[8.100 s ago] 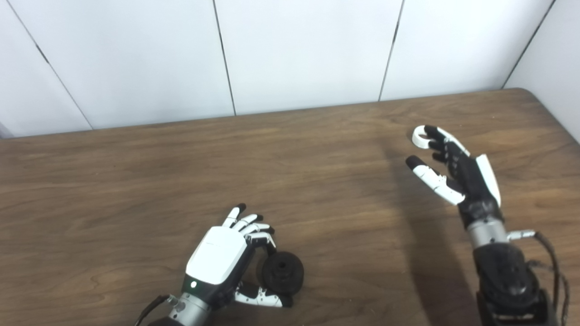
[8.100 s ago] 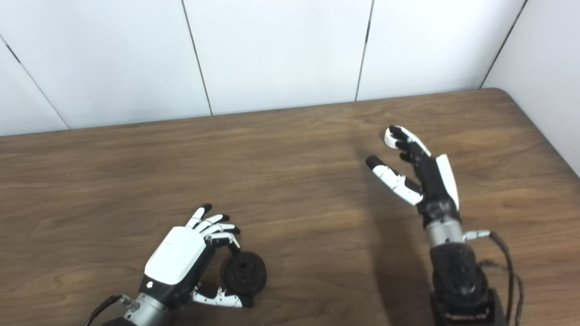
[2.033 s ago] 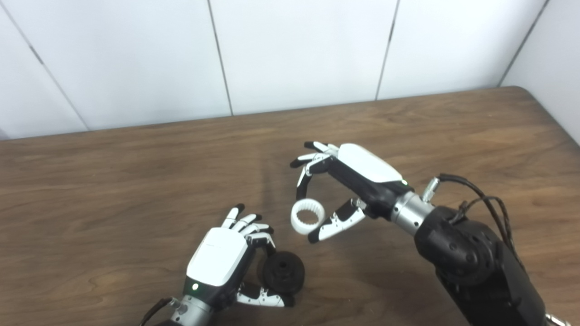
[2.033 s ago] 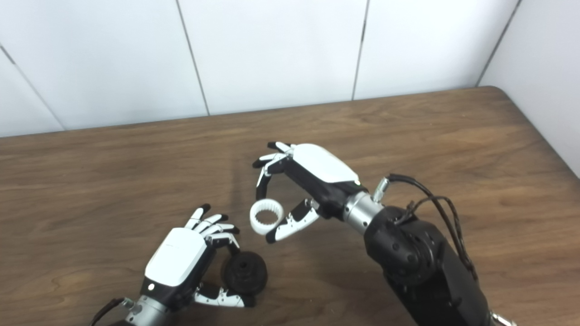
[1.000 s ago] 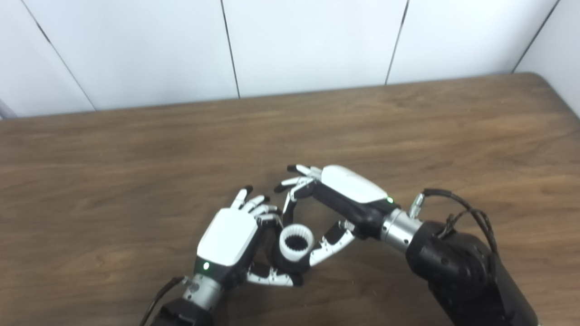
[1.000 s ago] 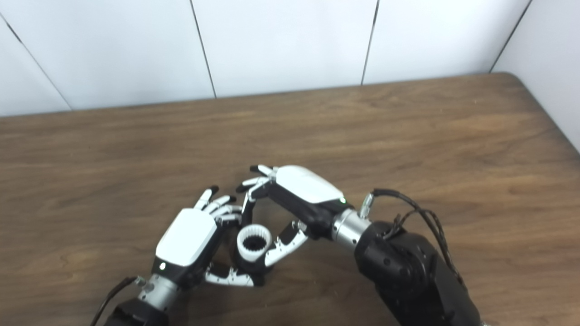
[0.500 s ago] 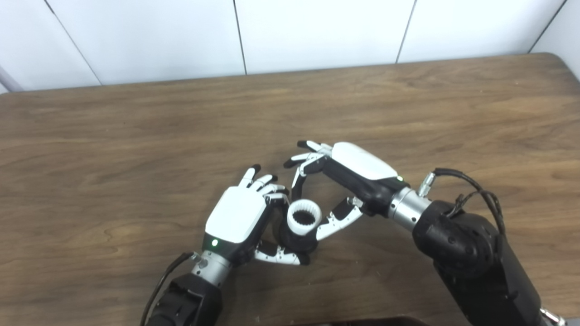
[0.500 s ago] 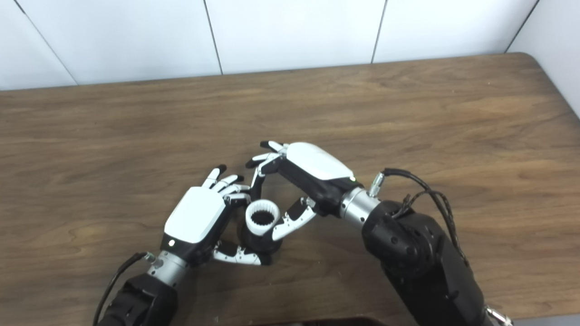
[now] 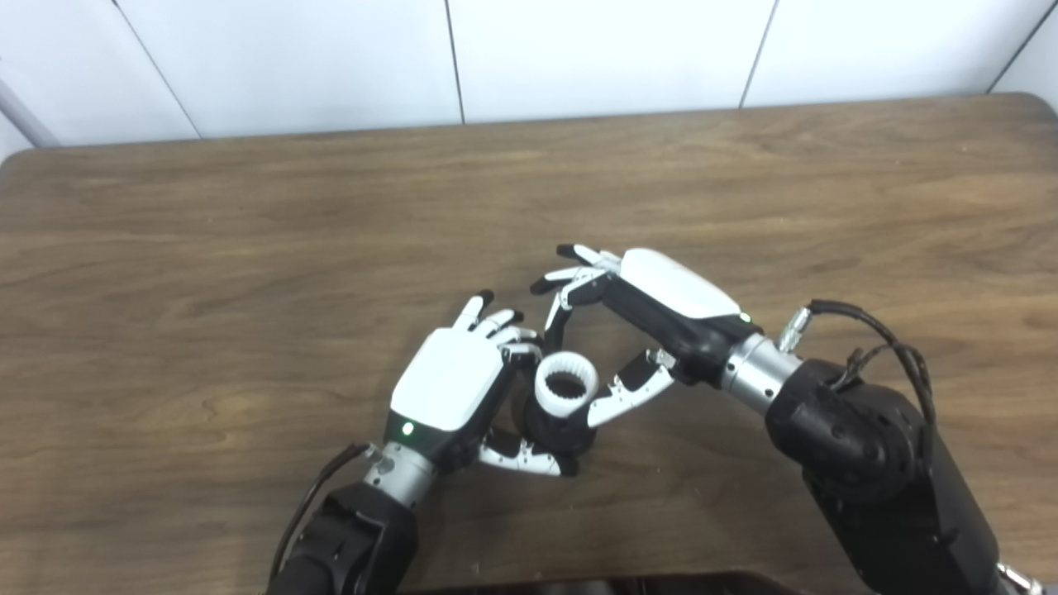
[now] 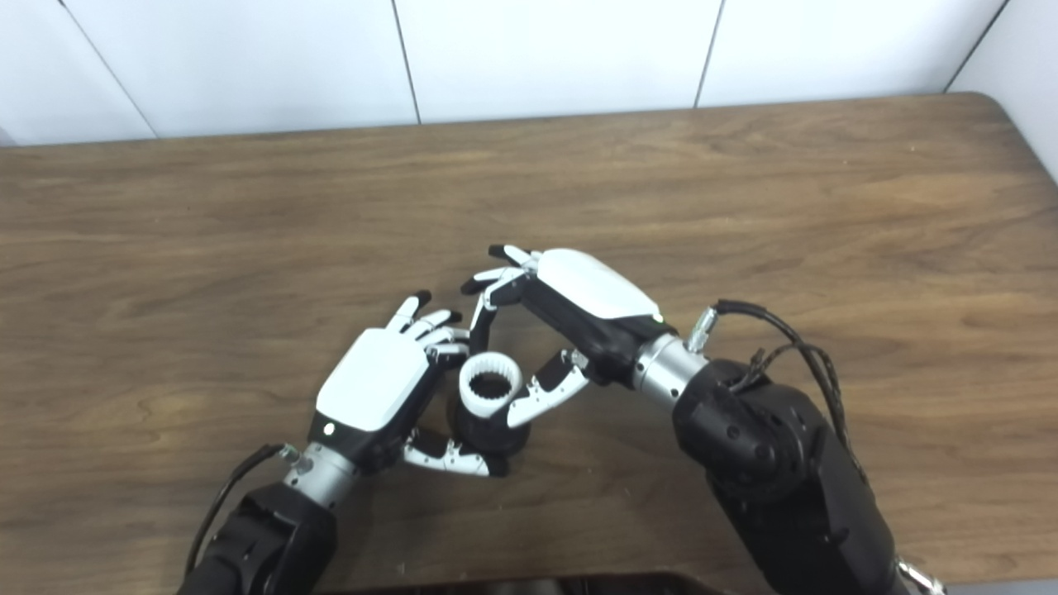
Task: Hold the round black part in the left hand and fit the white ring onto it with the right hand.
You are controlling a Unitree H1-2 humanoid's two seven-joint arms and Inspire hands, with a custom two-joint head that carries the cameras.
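**Fingers pinch ring over black part, lower centre of frame**

Your right hand (image 9: pixel 661 310) has a finger (image 9: pixel 555 318) and the thumb closed on the white ring (image 9: pixel 566 385), holding it directly on top of the round black part (image 9: pixel 555 430). Beneath everything you have the wooden table (image 9: pixel 248 248) filling the frame. Your left hand (image 9: pixel 450 380), just left of centre, is curled around the black part, gripping it between fingers and thumb.
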